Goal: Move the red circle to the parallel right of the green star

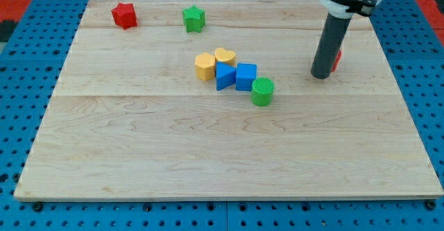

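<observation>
The green star [194,18] lies near the view's top, left of centre, on the wooden board [208,155]. The red circle [336,60] is at the view's right, mostly hidden behind my rod; only a red sliver shows. My tip [321,75] rests on the board just to the left of and touching or nearly touching the red circle, far to the right of and below the green star.
A red star [124,14] sits at the top left. A cluster sits mid-board: a yellow hexagon [205,66], a yellow heart [225,55], a blue triangle [223,76], a blue cube [245,76] and a green cylinder [262,91].
</observation>
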{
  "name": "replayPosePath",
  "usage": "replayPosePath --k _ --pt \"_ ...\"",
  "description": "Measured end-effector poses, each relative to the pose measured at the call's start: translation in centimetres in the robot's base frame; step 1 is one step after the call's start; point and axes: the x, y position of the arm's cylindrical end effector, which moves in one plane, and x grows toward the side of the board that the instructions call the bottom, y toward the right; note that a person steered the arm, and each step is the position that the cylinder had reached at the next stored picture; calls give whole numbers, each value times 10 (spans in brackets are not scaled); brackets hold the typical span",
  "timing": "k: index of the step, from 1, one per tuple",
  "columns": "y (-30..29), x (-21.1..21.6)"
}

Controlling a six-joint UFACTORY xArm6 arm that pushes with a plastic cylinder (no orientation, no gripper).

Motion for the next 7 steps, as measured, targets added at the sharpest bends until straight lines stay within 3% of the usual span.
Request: replayPosePath --k 1,3,5,7 --pt "19 0" --pt "20 -65" --pt "41 -76" --pt "26 -124"
